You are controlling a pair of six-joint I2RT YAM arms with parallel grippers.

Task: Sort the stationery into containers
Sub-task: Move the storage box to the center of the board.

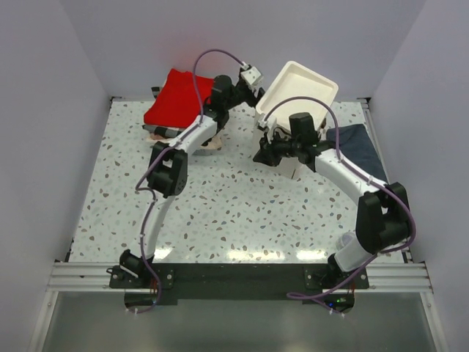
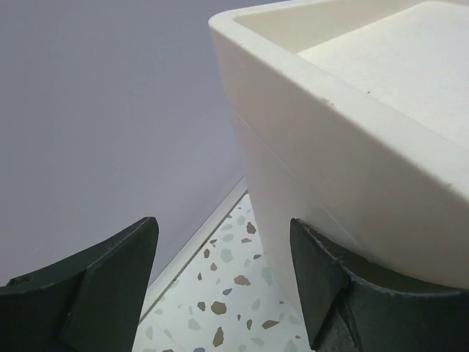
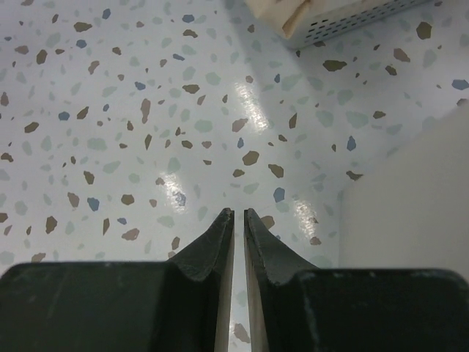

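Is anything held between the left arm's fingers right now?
No, the left fingers stand apart, only table and wall showing between them.

The left tool points at a pale back wall. Its two dark fingers are spread, with only air and a strip of speckled counter between them. Immediately to its right, the white drawer box rises, its side almost against the right finger and closing off that side. To its left, the way is free up to the wall.

The right tool, fingers nearly together, has wide bare counter ahead and to its left. The box's plain white side stands close on its right. Far ahead and slightly right, a perforated white object lies on the counter.
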